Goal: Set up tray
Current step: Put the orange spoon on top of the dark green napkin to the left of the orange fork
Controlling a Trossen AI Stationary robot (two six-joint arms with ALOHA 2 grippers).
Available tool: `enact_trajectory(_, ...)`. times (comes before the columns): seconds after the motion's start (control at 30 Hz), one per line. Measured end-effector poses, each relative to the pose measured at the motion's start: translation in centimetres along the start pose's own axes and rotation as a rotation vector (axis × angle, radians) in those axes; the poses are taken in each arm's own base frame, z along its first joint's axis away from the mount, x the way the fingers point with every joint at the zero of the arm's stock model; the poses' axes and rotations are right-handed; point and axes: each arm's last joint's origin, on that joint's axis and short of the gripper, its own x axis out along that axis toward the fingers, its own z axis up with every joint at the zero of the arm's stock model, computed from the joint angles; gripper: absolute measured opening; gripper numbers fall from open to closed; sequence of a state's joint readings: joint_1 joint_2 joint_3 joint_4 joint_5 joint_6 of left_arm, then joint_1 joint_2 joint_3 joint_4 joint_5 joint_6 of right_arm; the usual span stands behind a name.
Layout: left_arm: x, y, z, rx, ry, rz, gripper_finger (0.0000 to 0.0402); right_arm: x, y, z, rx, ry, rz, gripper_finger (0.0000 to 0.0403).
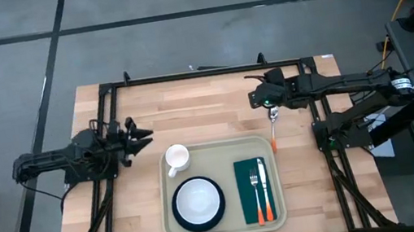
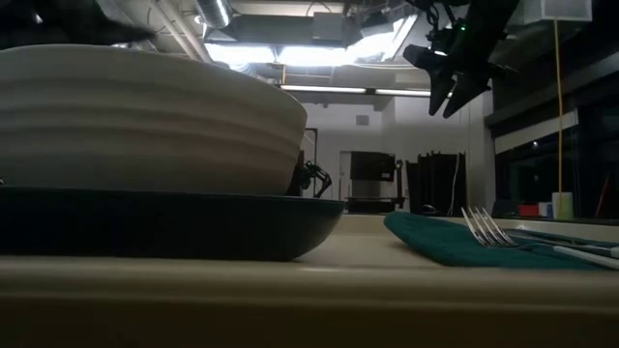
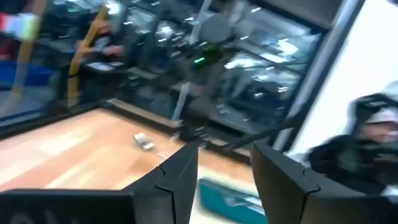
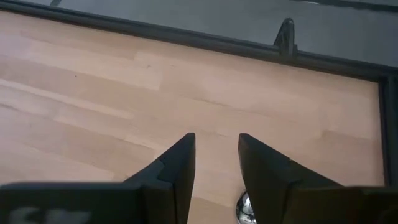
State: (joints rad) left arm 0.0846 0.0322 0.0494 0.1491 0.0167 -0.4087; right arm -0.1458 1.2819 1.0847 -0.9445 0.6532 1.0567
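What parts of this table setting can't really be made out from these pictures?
- The spoon: in the high view its bowl end shows just below the right claw; whether it is gripped can't be told. The right wrist view shows only a shiny sliver between the fingers.
- The mug: hidden in the low view behind the bowl and plate.
- The tray: in the low view, the near rim is blurred.
- The left wrist view is smeared; the room beyond is unreadable.

Dark arms, tapered black fingers (image 4: 177, 168), green indicator light.

Overhead view is showing even, soft light; low view is running dim, backlit by ceiling lights (image 2: 290, 29); left wrist view is smearing with motion blur.
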Motion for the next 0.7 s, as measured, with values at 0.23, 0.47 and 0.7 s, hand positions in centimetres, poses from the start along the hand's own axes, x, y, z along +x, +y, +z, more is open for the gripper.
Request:
enact_trajectory(0.23, -0.1, 1.4, -2.0, 0.084, 0.046, 0.268, 0.0143, 0.1, -0.2, 0.0, -0.047, -0.021, -0.027, 0.0129)
enact_trajectory(0.47, -0.1, 1.2, -2.1, 0.065, 0.073, 0.199, 0.0143, 0.8, -0.2, 0.0, -0.014, 0.016, -0.053, 0.0129)
enact_trajectory(0.7, 0.0, 0.9, -2.4, 0.055, 0.139, 0.078, 0.0143, 3.0, 0.8, -1.0, -0.038, 0.151, -0.085, 0.0129)
